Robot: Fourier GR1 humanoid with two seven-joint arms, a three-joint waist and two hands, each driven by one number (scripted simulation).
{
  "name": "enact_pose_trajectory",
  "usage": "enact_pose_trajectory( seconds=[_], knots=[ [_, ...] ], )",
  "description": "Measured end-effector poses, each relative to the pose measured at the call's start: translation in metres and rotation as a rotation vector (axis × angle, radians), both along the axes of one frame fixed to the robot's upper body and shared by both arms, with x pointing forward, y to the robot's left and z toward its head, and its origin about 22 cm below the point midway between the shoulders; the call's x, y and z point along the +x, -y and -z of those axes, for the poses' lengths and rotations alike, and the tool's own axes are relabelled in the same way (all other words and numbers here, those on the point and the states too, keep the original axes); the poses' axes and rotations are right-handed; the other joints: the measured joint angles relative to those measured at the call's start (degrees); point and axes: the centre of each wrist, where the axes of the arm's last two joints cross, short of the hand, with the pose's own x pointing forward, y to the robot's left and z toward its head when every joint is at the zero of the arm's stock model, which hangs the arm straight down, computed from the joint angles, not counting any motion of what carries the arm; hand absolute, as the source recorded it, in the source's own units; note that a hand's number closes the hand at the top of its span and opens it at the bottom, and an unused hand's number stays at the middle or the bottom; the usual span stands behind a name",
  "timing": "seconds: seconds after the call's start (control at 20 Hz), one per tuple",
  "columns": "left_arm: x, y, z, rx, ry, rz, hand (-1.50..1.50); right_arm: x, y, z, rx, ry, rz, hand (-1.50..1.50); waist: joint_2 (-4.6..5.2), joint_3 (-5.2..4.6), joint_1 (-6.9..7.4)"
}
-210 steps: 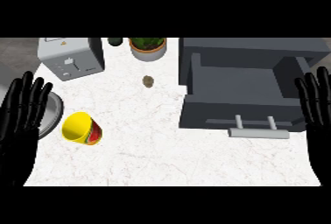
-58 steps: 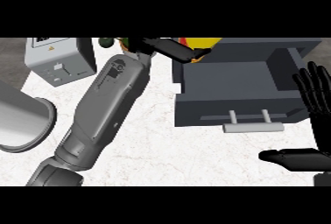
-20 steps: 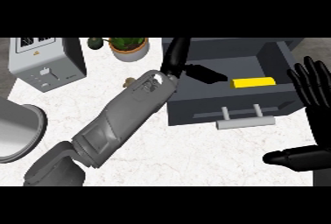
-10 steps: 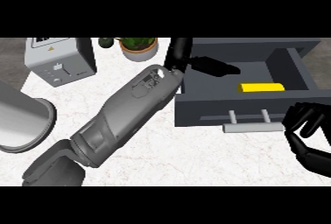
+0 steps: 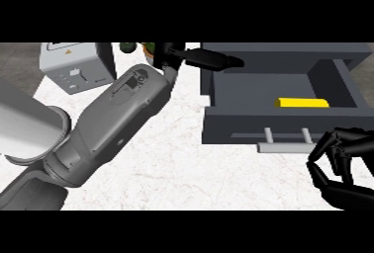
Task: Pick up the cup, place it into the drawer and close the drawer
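Cup (image 5: 301, 103): lies inside the open drawer (image 5: 280, 122), toward its right side; only a yellow part shows above the front wall.
Drawer: pulled out from the cabinet over the counter (image 5: 182, 168), its bar handle (image 5: 286, 145) facing the robot.
Left hand (image 5: 199, 59): extended over the drawer's back left corner, fingers straight and holding nothing; the grey forearm crosses the counter on a diagonal.
Right hand (image 5: 342, 163): low at the right, just beside the handle's right end, fingers curled and closed on nothing; I cannot tell whether a fingertip touches the bar.
Step in hand: judged, the cup is placed and closing remains.
Risk, left hand: if the drawer is pushed while it hangs over the opening, the fingers could get caught at the cabinet's edge.
Risk, push: pressing off-centre at the handle's right end could skew the drawer.
Other things: toaster (image 5: 76, 68) and a plant (image 5: 149, 47) at the back left.
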Motion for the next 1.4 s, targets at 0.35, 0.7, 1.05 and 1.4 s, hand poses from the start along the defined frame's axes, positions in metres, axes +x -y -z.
enact_pose_trajectory(
  seconds=[0.35,0.7,1.05,1.4],
  knots=[
    [-0.008,-0.06,0.007,-0.048,-0.009,-0.04,-1.5,0.019,-0.023,0.016,-0.118,0.006,0.079,1.5,0.07,0.0,0.79],
    [-0.023,-0.109,0.014,-0.069,-0.017,-0.047,-1.5,0.046,-0.045,0.044,-0.363,0.033,0.075,1.5,0.23,0.01,1.48],
    [-0.047,-0.15,0.031,-0.083,-0.031,-0.062,-1.5,0.074,-0.065,0.091,-0.625,0.055,0.079,1.5,0.33,0.04,2.15],
    [-0.067,-0.195,0.034,-0.091,-0.035,-0.072,-1.5,0.124,-0.079,0.13,-0.713,0.052,0.094,1.5,0.59,0.07,1.9]
  ],
)
